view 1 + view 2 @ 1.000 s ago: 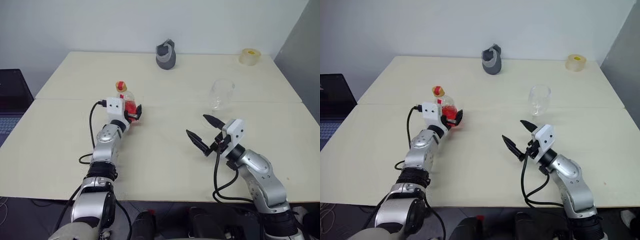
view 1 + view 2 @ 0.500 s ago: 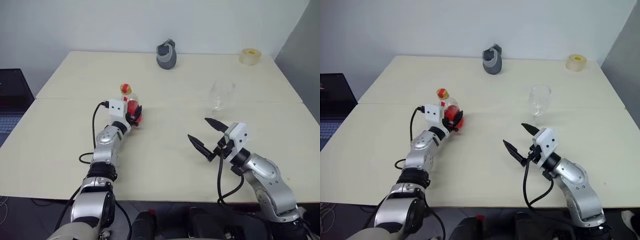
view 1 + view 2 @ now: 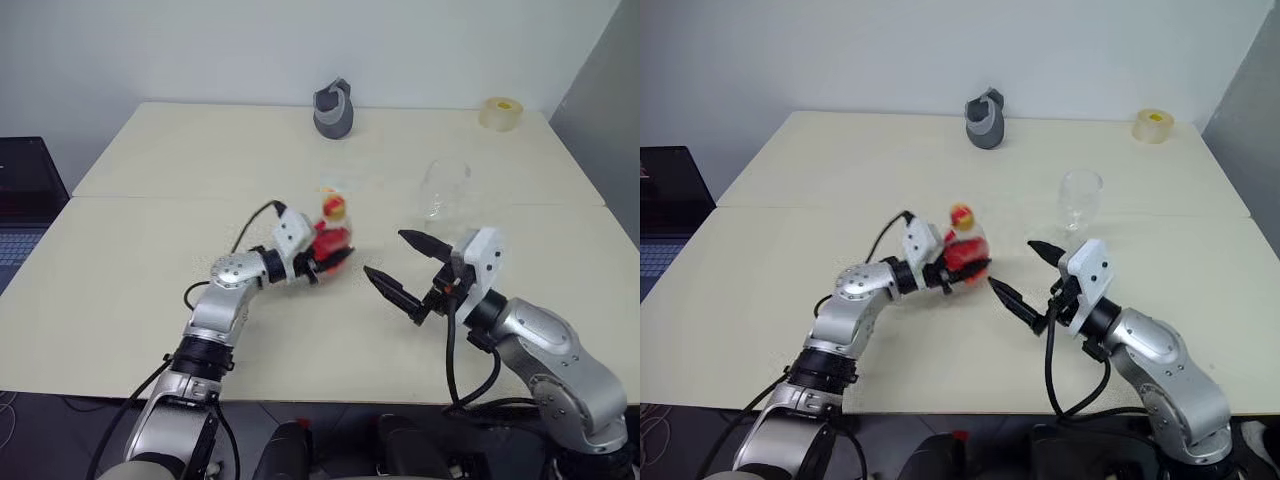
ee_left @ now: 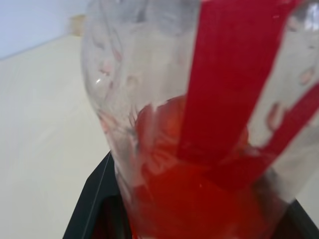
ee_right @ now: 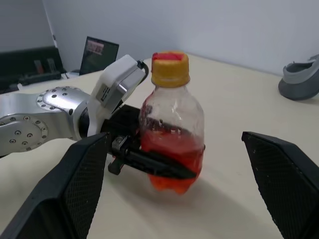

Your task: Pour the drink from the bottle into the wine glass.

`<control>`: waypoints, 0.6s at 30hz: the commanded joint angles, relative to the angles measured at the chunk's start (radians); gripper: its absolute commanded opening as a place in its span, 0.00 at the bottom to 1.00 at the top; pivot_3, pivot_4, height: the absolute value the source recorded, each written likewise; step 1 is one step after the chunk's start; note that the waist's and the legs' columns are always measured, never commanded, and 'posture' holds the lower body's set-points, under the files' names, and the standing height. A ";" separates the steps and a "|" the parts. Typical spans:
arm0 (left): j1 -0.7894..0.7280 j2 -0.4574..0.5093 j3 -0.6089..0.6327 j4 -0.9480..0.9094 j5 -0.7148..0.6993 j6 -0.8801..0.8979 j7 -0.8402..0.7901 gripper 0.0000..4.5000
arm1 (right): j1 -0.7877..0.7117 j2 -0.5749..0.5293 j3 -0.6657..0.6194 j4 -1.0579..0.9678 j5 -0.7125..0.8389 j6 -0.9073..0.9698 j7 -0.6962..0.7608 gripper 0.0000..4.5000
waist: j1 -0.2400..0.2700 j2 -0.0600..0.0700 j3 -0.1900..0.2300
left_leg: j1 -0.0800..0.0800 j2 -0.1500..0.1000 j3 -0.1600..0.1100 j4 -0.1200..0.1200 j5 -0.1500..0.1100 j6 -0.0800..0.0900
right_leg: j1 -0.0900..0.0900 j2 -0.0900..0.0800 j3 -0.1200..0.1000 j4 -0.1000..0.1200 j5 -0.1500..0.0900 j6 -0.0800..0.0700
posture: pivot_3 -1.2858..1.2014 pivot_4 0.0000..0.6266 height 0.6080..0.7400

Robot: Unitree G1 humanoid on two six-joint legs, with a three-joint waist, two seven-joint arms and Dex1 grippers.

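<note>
The bottle point(image 3: 330, 232) is small and clear, with a yellow cap with a red top, and stands upright near the table's middle. The red drink point(image 5: 172, 154) fills its lower half. My left gripper point(image 3: 332, 260) is shut on its lower body, reaching in from the left. My right gripper point(image 3: 383, 253) hangs open just right of the bottle, its fingers point(image 5: 65, 189) pointing toward it without touching. The wine glass point(image 3: 443, 188) stands empty behind the right gripper. In the left wrist view the bottle point(image 4: 199, 124) sits right between the fingers.
A grey jug-like object point(image 3: 332, 110) stands at the table's far edge, and a yellowish tape roll point(image 3: 500, 112) sits in the far right corner. A dark laptop point(image 3: 25, 190) lies beyond the table's left edge. A seam point(image 3: 150, 198) crosses the tabletop.
My left gripper closed on the bottle and carried it right, from the left part of the table to the middle. My right gripper drew back and rose a little, staying open.
</note>
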 commanded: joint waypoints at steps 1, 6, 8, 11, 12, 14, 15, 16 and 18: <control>-0.032 -0.016 -0.030 -0.051 -0.028 0.005 -0.067 0.43 | -0.023 -0.004 -0.014 -0.057 0.012 0.026 -0.040 1.00 | 0.000 0.000 0.000 | 0.000 0.000 0.000 0.000 0.000 0.000 | 0.000 0.000 0.000 0.000 0.000 0.000 | 0.52 0.24 1.00; -0.044 -0.040 -0.069 -0.055 -0.034 0.021 -0.140 0.42 | -0.041 0.015 0.003 -0.080 0.016 0.042 -0.078 1.00 | -0.001 0.000 0.000 | 0.000 0.000 0.001 0.000 0.000 0.000 | 0.000 0.001 0.000 0.000 0.000 0.000 | 0.52 0.24 1.00; -0.046 -0.047 -0.083 -0.062 -0.036 0.031 -0.163 0.42 | -0.046 0.021 0.005 -0.088 0.016 0.043 -0.090 1.00 | -0.001 0.000 0.000 | 0.000 0.000 0.001 0.000 0.000 0.000 | 0.000 0.001 0.000 0.000 0.000 0.000 | 0.52 0.24 1.00; -0.054 -0.055 -0.091 -0.059 -0.035 0.033 -0.187 0.42 | -0.059 0.023 0.007 -0.092 0.022 0.049 -0.094 1.00 | -0.001 0.000 0.000 | 0.000 0.000 0.002 0.000 0.000 0.000 | 0.000 0.001 0.000 0.000 0.000 0.000 | 0.52 0.24 1.00; -0.058 -0.058 -0.091 -0.054 -0.033 0.032 -0.189 0.42 | -0.064 0.020 0.005 -0.090 0.029 0.053 -0.091 1.00 | -0.001 0.000 0.000 | 0.000 0.000 0.002 0.000 0.000 0.000 | 0.000 0.001 0.000 0.000 0.000 0.000 | 0.52 0.24 1.00; -0.061 -0.064 -0.090 -0.047 -0.031 0.030 -0.189 0.42 | -0.064 0.015 0.000 -0.085 0.039 0.052 -0.085 1.00 | -0.001 0.000 0.000 | 0.000 0.000 0.002 0.000 0.000 0.000 | 0.000 0.001 0.000 0.000 0.000 0.000 | 0.52 0.24 1.00; -0.061 -0.065 -0.090 -0.043 -0.029 0.027 -0.190 0.42 | -0.063 0.018 -0.004 -0.081 0.047 0.053 -0.085 1.00 | -0.001 0.000 0.000 | 0.000 0.000 0.002 0.000 0.000 0.000 | 0.000 0.001 0.000 0.000 0.000 0.000 | 0.52 0.24 1.00; -0.059 -0.065 -0.090 -0.041 -0.027 0.024 -0.191 0.42 | -0.062 0.018 -0.006 -0.078 0.050 0.052 -0.085 1.00 | -0.001 0.000 0.000 | 0.000 0.000 0.002 0.000 0.000 0.000 | 0.000 0.001 0.000 0.000 0.000 0.000 | 0.52 0.24 1.00; -0.054 -0.065 -0.090 -0.045 -0.025 0.023 -0.191 0.42 | -0.061 0.021 -0.009 -0.077 0.057 0.052 -0.088 0.96 | -0.001 0.000 0.000 | 0.000 0.000 0.002 0.000 0.000 0.000 | 0.000 0.001 0.000 0.000 0.000 0.000 | 0.52 0.24 1.00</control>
